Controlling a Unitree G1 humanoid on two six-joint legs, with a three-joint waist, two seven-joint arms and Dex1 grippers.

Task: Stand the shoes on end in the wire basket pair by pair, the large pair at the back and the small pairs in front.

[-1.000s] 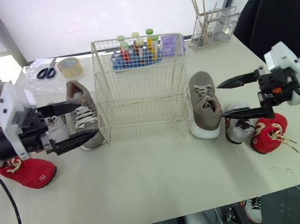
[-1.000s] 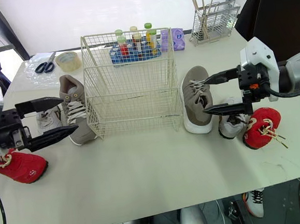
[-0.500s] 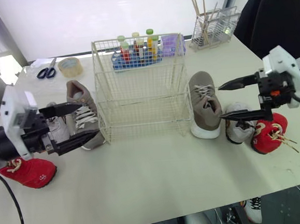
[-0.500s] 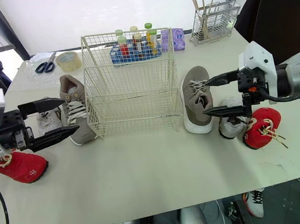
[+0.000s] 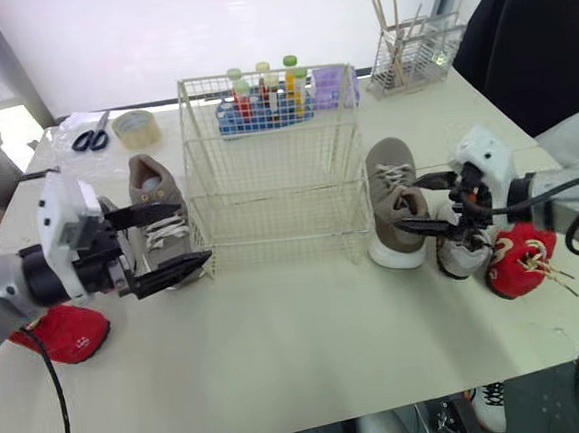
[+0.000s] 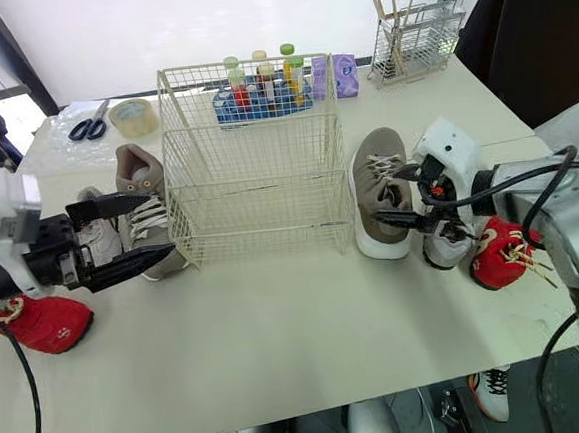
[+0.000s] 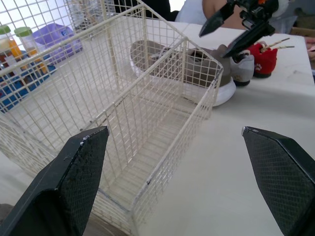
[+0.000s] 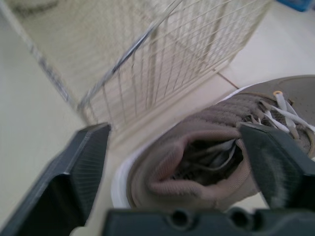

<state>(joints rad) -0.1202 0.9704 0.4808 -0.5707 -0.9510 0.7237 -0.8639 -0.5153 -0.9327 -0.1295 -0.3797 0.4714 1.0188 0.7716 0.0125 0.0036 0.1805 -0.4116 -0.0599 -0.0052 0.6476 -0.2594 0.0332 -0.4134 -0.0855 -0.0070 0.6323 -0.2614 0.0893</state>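
Both grippers gape wide, holding nothing. Right gripper (image 5: 405, 203) straddles the heel opening of the tan shoe (image 5: 387, 167) lying just right of the basket (image 5: 267, 183); left gripper (image 5: 194, 231) hovers beside its mate (image 5: 155, 190), left of the basket.

Pale table against a bright backdrop.
The cream tabletop (image 5: 310, 355) meets a glowing white panel (image 5: 204, 23), with a dark slanted post (image 5: 4, 58) at left.

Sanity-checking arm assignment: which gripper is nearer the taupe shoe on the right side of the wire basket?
Right. The right gripper is open around that taupe shoe at its heel; the left gripper is across the wire basket, by the other taupe shoe.
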